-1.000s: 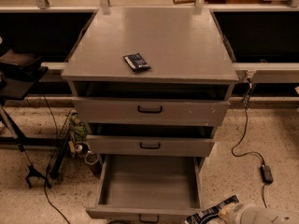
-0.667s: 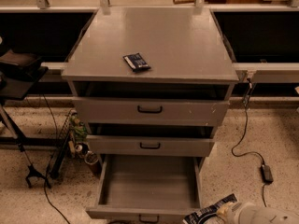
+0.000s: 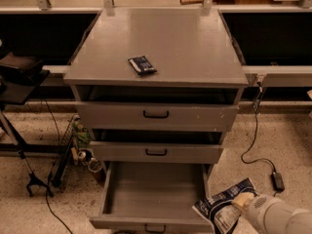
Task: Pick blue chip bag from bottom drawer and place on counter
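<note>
The blue chip bag (image 3: 222, 210), crumpled with white patches, hangs at the lower right, just outside the right front corner of the open bottom drawer (image 3: 151, 194). My gripper (image 3: 242, 202) is at the bag's right end, on a white arm coming in from the bottom right corner, and it holds the bag. The drawer's inside shows bare grey metal. The counter (image 3: 190, 48) is the broad grey top of the cabinet, above and behind the bag.
A small flat dark-blue packet (image 3: 142, 65) lies on the counter near its front left. The two upper drawers (image 3: 156, 114) are slightly open. A black stand (image 3: 22, 130) is at left. A cable and power brick (image 3: 277, 180) lie on the floor at right.
</note>
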Robot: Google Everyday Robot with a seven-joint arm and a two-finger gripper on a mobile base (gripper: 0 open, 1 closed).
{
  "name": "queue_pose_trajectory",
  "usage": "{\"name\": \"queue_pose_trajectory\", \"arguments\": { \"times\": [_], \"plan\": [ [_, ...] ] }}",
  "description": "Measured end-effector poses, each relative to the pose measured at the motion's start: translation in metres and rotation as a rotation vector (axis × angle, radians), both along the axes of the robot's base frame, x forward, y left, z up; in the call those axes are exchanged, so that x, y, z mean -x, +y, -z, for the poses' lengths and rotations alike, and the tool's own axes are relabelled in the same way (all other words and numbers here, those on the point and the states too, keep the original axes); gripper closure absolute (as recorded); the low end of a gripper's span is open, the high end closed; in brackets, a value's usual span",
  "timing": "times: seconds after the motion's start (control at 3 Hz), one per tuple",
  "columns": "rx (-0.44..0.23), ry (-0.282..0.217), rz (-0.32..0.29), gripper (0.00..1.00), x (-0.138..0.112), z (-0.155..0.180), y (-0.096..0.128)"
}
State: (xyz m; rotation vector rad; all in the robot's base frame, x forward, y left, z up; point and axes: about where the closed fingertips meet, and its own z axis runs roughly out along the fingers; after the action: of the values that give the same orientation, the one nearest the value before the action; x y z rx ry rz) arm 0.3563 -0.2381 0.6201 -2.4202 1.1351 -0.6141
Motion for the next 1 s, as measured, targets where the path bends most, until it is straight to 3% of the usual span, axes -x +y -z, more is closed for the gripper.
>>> {"name": "queue_pose_trajectory", "arguments": {
  "times": [0.33, 0.67, 1.0],
  "plan": [
    [0.021, -0.089, 0.0, 1.0, -0.005, -0.062, -0.032],
    [0.034, -0.12, 0.016, 1.0, -0.01, -0.121, -0.068],
    [0.023, -0.166, 0.016, 1.0, -0.03, -0.196, -0.089]
  ]
}}
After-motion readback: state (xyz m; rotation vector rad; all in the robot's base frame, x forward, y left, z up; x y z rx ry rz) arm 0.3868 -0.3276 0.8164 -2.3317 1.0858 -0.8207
